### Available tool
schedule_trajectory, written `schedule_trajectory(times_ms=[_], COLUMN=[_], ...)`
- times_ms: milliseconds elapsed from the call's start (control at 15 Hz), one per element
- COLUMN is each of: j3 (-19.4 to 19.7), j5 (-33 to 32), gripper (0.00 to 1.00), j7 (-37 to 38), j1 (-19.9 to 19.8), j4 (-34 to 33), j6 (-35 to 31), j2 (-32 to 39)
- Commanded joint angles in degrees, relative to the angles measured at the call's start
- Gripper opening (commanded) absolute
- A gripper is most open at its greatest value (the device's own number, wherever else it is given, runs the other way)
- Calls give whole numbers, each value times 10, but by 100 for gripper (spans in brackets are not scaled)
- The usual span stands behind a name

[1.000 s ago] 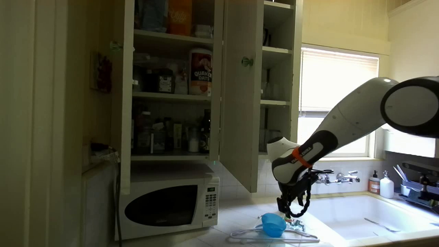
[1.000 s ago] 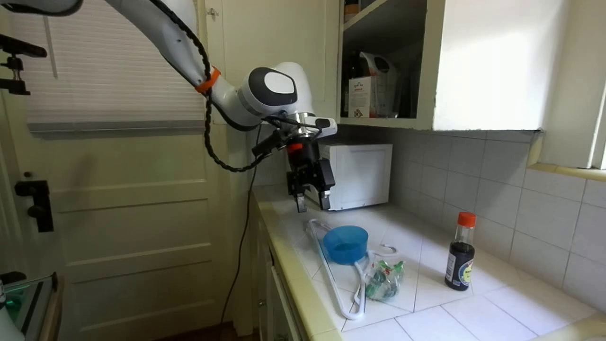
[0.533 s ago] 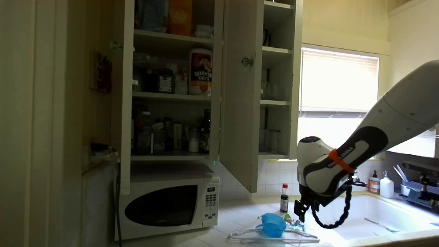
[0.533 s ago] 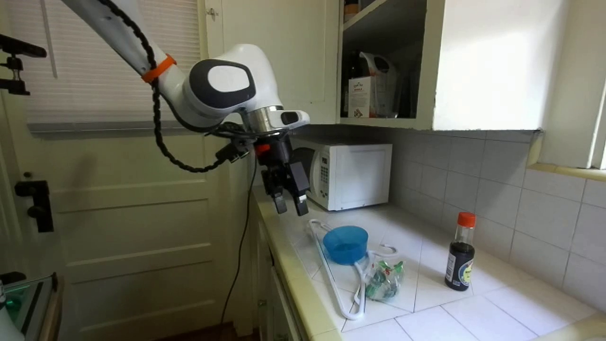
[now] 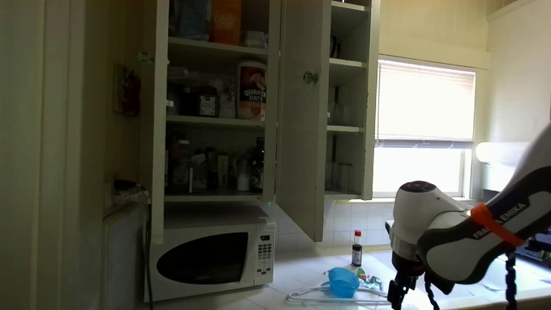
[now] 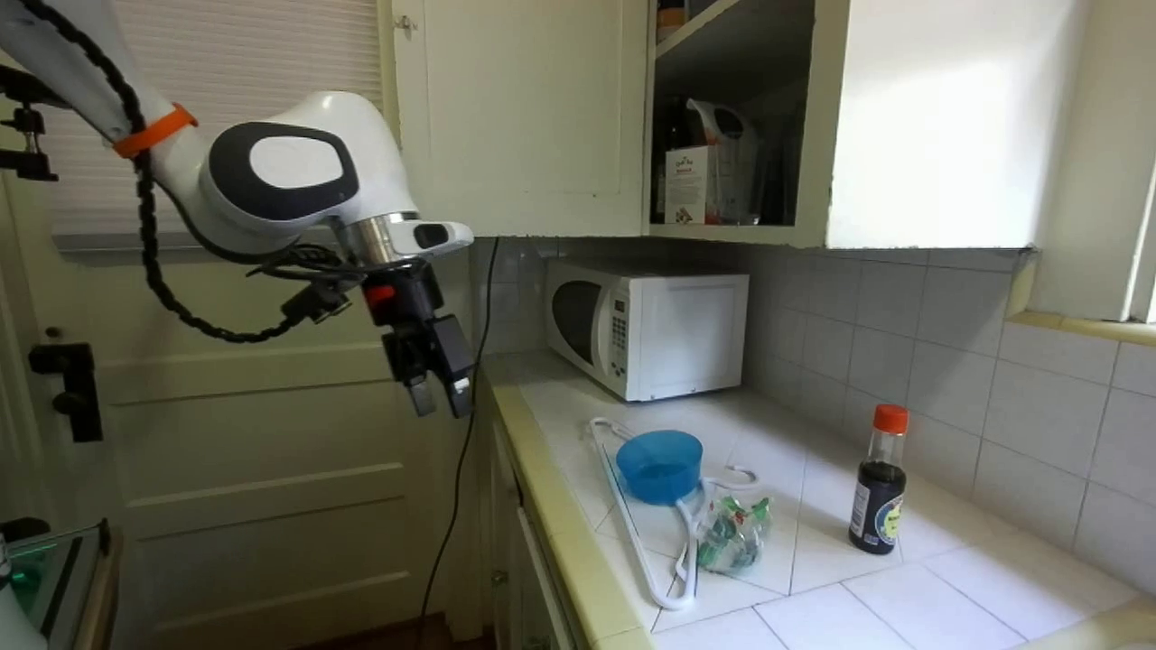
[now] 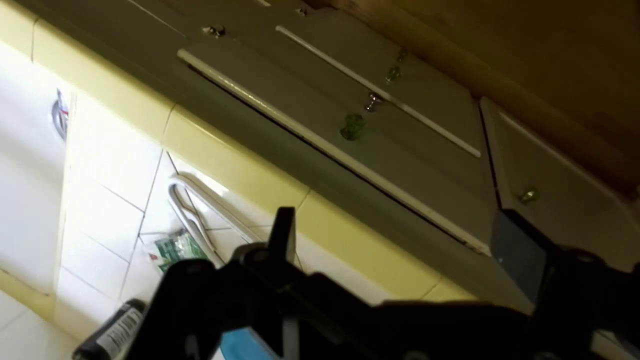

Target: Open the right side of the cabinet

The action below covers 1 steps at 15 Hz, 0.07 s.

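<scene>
The cream-white cabinet [image 5: 371,107] stands with shelves of jars and boxes showing. Its side panel also shows in an exterior view [image 6: 930,126]. The right side of the cabinet, a tall panelled door [image 5: 301,142] with a green knob [image 5: 310,77], stands swung open with shelves and glasses visible behind it. What appears to be its inner face fills the upper middle of an exterior view [image 6: 524,117]. The left door [image 5: 160,172] is open, nearly edge-on. My gripper [image 5: 397,297] points down, low and right of the door, touching nothing. It [image 6: 441,406] is empty, its fingers apart in the wrist view [image 7: 395,225].
A white microwave [image 5: 215,258] sits under the cabinet. A blue bowl [image 6: 659,465], white hangers [image 6: 632,542], a plastic bag [image 6: 733,533] and a red-capped bottle [image 6: 878,478] are on the tiled counter. Drawers [image 7: 400,160] and the sink [image 7: 30,200] show in the wrist view.
The arm has moved away from the cabinet and counter, rightward and lower in an exterior view, leftward in an exterior view. The bottle came into sight. The doors have not moved.
</scene>
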<state>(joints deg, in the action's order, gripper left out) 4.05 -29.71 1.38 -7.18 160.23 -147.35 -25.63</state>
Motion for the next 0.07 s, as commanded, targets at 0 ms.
schedule_trajectory(times_ms=[0], j3=[-17], j5=[13], gripper=[100], j7=[-14], j1=[4], j4=[-5], j6=[19], j2=[-15])
